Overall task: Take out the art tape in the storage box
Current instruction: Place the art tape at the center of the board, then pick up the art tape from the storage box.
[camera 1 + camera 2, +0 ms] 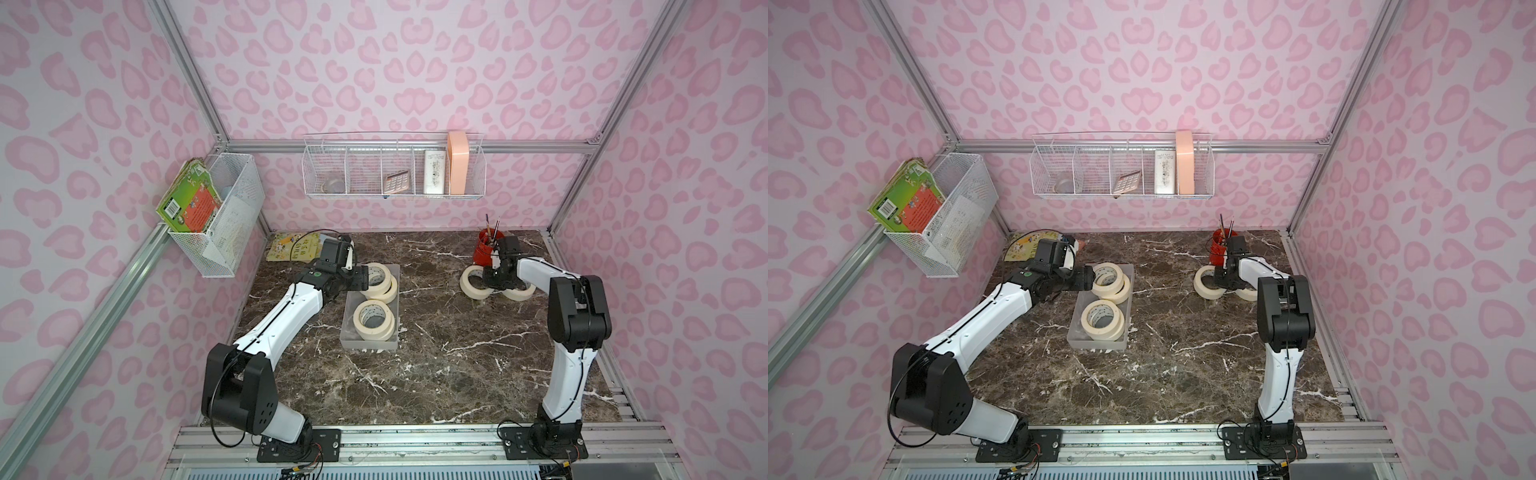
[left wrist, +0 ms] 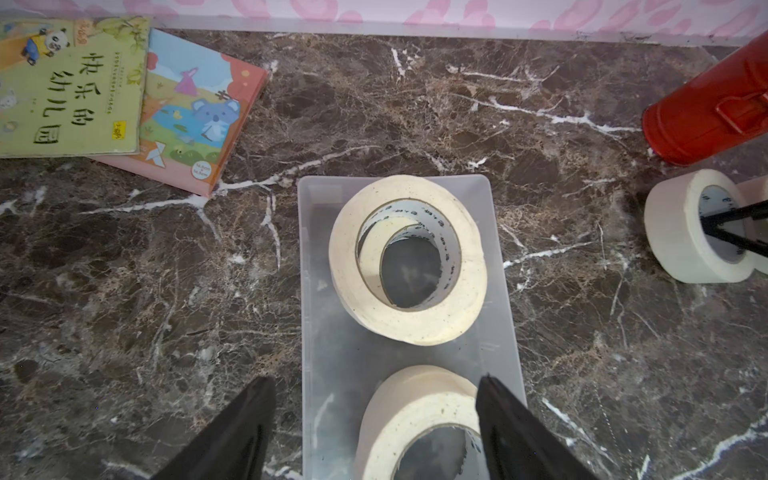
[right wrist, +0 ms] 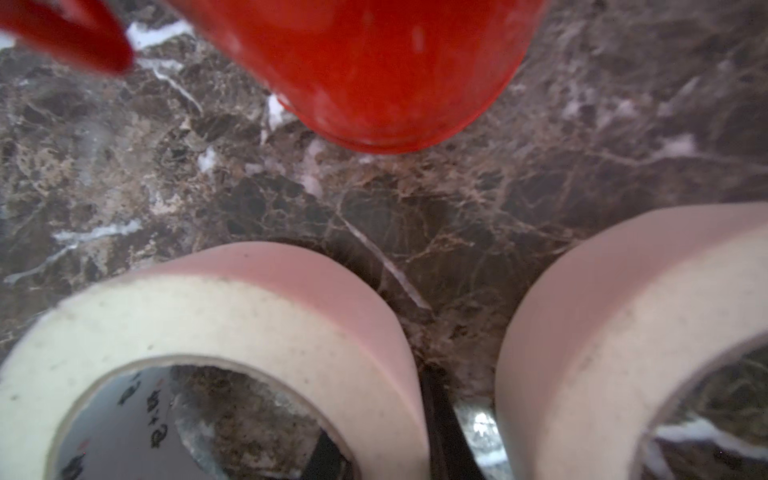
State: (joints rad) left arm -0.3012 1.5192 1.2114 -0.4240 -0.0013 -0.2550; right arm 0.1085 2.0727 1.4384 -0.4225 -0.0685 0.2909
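Where: four rolls of art tape [image 1: 373, 320] sit in two stacks inside the storage box [image 1: 365, 347], mid-worktop [image 1: 436, 374]; two outside rolls [image 1: 471, 286] lie by a red cup [image 1: 482, 249].
Grip: the left hand [image 2: 374, 380] hovers over the box, fingers apart, empty; the right hand [image 3: 434, 382] is low, its fingers astride the wall of the left outside roll.
Risk: lifting a top roll could drag its partner or tip the box.
Obstacles: box walls hug the rolls; books [image 2: 70, 83] lie beyond.

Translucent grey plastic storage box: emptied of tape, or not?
Not empty. Two stacks of cream tape rolls sit inside the translucent grey plastic box, one toward each end; each looks two rolls deep.
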